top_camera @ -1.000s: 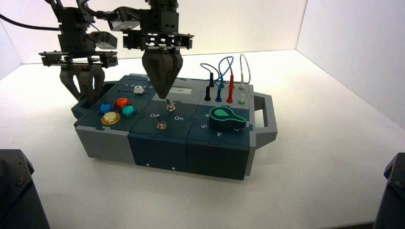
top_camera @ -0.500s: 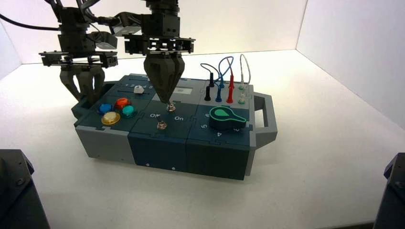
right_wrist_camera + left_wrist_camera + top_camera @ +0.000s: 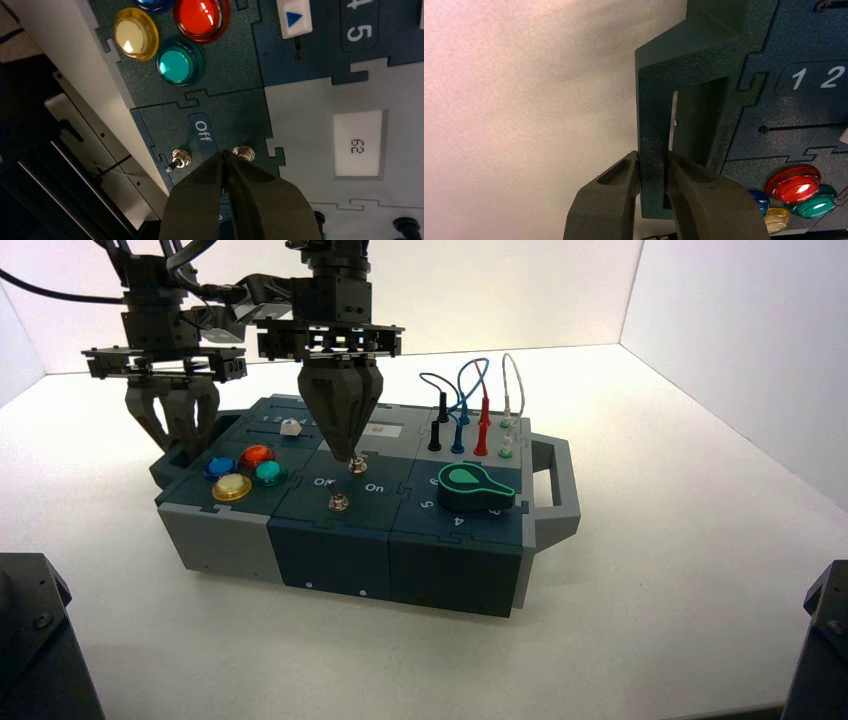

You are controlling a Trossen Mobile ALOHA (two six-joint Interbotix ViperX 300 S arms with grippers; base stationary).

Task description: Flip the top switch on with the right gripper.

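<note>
switches [image 3: 181,158]: shiny metal | buttons [image 3: 174,65]: glossy plastic | box [image 3: 227,107]: matt

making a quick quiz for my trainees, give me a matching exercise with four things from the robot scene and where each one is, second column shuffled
Column one
1. right hand
2. left hand
3. green-and-black knob
4. white slider

Column two
A. around the bar of the handle at the box's left end
B. on the box's far left part, beyond the coloured buttons
C. at the top switch, the one farther from the camera
D. on the box's near right part, in front of the wires

Right pairs: 1-C, 2-A, 3-D, 4-B
</note>
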